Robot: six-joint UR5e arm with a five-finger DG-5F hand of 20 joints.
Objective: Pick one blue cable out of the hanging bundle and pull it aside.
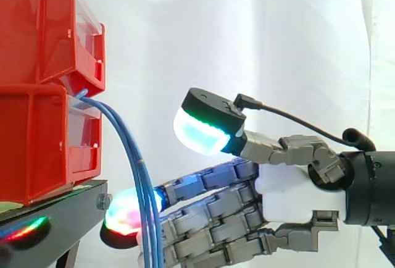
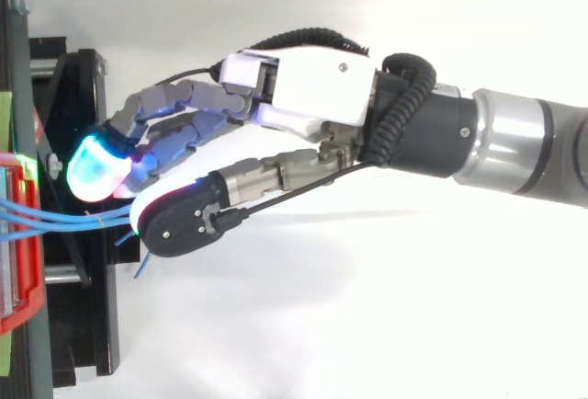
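Observation:
Several thin blue cables (image 1: 126, 144) come out between the stacked red bins (image 1: 37, 33) and hang down in a bundle in front of the black stand (image 1: 68, 209). My hand (image 1: 290, 188) reaches in from the right, open, with its fingers fairly straight. The glowing fingertips (image 1: 123, 213) pass the bundle low down, and the cables cross in front of the fingers. The thumb pad (image 1: 200, 133) is raised well above them, apart from the cables. In the top view the cables (image 2: 64, 218) run from the bin (image 2: 18, 279) toward the gap between the hand's (image 2: 312, 86) fingertips (image 2: 96, 167) and thumb (image 2: 179, 220).
The black stand (image 2: 83, 142) carries the bins at the left edge, close to the fingertips. A white curtain hangs behind. Open white surface lies to the right and below the arm in the top view.

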